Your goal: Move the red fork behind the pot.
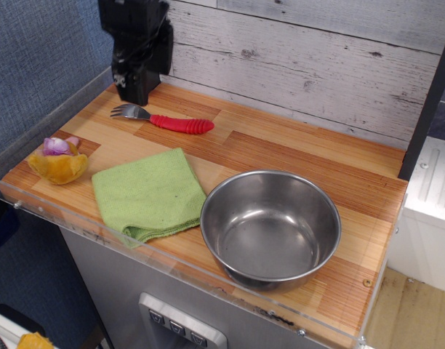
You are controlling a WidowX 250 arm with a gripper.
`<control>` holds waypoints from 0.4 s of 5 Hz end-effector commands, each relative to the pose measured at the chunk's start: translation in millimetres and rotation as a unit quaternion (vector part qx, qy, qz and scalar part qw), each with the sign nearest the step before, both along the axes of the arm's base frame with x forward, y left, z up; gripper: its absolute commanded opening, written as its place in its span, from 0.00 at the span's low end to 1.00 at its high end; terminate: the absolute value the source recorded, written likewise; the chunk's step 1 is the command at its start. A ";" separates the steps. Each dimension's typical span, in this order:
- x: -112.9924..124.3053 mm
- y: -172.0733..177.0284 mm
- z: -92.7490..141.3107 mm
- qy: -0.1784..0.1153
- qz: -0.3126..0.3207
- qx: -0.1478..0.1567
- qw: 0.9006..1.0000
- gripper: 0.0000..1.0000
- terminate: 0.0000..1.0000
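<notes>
The red fork (166, 120) lies flat on the wooden counter near the back left, silver tines to the left, red ribbed handle to the right. The pot (270, 227), a large shiny steel bowl, stands upright and empty at the front right. My black gripper (133, 93) hangs at the back left, just above and behind the fork's tines. Its fingers are dark and merge together, so I cannot tell whether they are open or shut. It holds nothing that I can see.
A folded green cloth (148, 193) lies left of the pot. A yellow and purple toy (58, 160) sits at the left edge. A clear lip (99, 236) runs along the counter front. A grey plank wall (302, 58) stands behind.
</notes>
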State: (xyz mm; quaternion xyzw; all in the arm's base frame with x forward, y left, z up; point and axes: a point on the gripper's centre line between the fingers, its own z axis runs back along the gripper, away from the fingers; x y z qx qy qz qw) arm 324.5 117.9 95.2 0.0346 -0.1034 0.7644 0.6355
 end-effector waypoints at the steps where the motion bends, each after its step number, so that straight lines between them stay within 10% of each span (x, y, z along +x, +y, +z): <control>1: 27.3 8.7 -8.7 -0.014 0.017 0.004 1.000 1.00 0.00; 2: 36.2 13.0 -23.4 -0.005 0.027 0.012 1.000 1.00 0.00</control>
